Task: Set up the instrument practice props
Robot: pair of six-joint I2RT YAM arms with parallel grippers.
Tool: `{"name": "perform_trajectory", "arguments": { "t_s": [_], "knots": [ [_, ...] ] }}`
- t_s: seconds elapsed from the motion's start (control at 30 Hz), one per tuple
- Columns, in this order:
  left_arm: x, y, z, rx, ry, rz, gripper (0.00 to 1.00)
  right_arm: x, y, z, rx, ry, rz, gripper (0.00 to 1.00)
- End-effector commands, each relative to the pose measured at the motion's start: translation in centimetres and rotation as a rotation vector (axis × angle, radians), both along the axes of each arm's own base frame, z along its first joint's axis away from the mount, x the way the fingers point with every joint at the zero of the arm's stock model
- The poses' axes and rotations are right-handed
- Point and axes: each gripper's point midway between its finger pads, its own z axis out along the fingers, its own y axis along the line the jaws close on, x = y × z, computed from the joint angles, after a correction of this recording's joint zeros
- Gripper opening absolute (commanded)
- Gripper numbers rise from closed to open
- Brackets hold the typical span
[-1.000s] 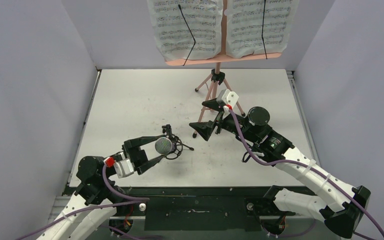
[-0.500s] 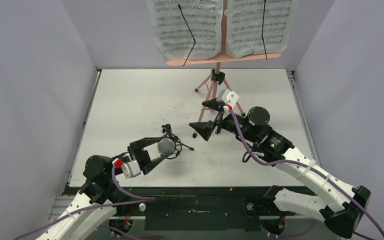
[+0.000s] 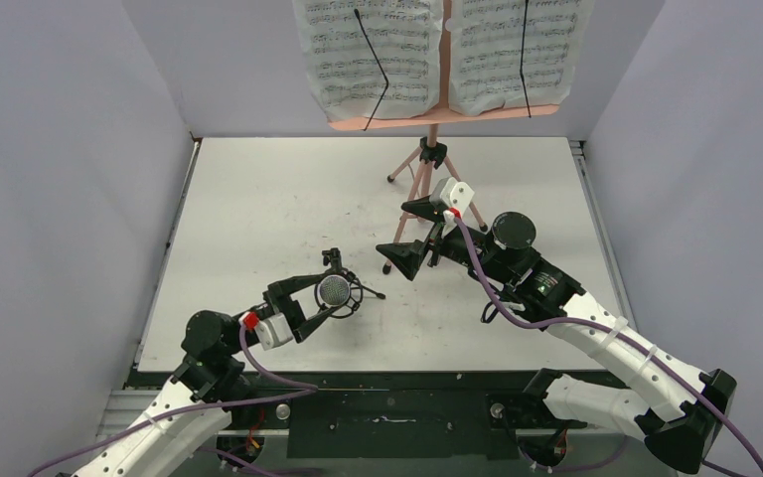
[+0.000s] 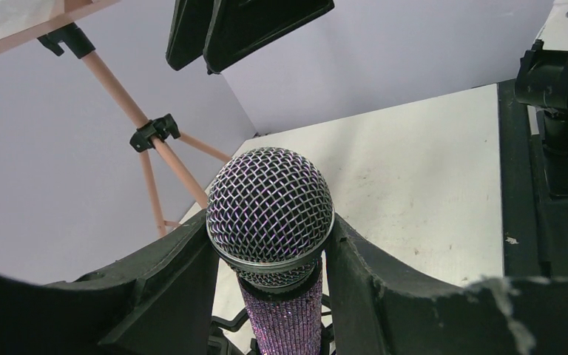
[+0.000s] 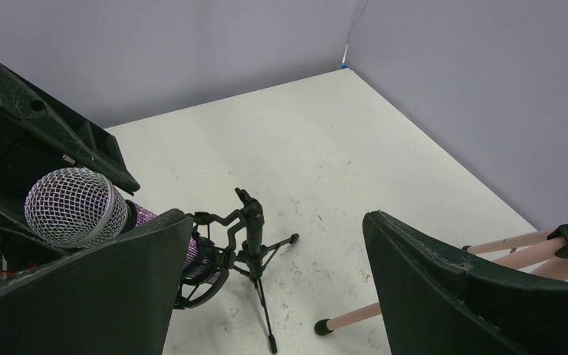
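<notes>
The purple glitter microphone (image 3: 334, 291) with its silver mesh head (image 4: 270, 203) sits in the small black shock-mount tripod (image 5: 254, 237), near the table's front left. My left gripper (image 3: 330, 294) is shut on the microphone, one finger pressing each side of the head. The pink music stand (image 3: 437, 117) is at the back with two white sheet-music pages (image 3: 368, 55) (image 3: 512, 50) on it. My right gripper (image 3: 409, 234) hangs open above the table beside the stand's legs (image 5: 355, 314), holding nothing.
Grey walls close in the white table (image 3: 258, 199) on the left, back and right. A black rail (image 3: 397, 407) with the arm bases runs along the near edge. The pink tripod legs (image 4: 166, 159) spread just behind the right gripper.
My left arm has shifted right along the near edge and turned, and the microphone head has moved slightly right with it. The right arm has not moved.
</notes>
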Motion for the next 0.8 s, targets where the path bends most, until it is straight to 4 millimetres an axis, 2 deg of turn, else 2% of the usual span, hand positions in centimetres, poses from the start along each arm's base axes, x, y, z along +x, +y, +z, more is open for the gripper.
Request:
{"name": "perform_trajectory", "arguments": {
  "t_s": [0.0,0.27,0.5,0.53,0.6,0.77],
  "knots": [
    [0.4,0.3,0.9,-0.039,-0.03,0.026,0.0,0.2,-0.3,2.4,0.044,-0.054,-0.012,0.9],
    [1.4,0.5,-2.3,0.006,0.04,0.073,0.0,0.3,-0.4,2.4,0.04,-0.056,-0.021,0.9],
    [2.8,1.2,-3.4,0.011,0.079,0.154,0.0,0.4,-0.6,2.4,0.037,-0.057,-0.03,0.9],
    [2.9,1.3,-3.4,0.01,0.086,0.164,0.02,0.4,-0.6,2.5,0.04,-0.059,-0.03,0.9],
    [3.3,1.5,-3.3,-0.003,0.105,0.189,0.13,0.3,-0.6,2.7,0.042,-0.059,-0.026,0.9],
    [3.6,1.8,-2.0,-0.026,0.094,0.212,0.46,0.2,-0.7,2.9,0.039,-0.062,-0.027,0.9]
  ]
}}
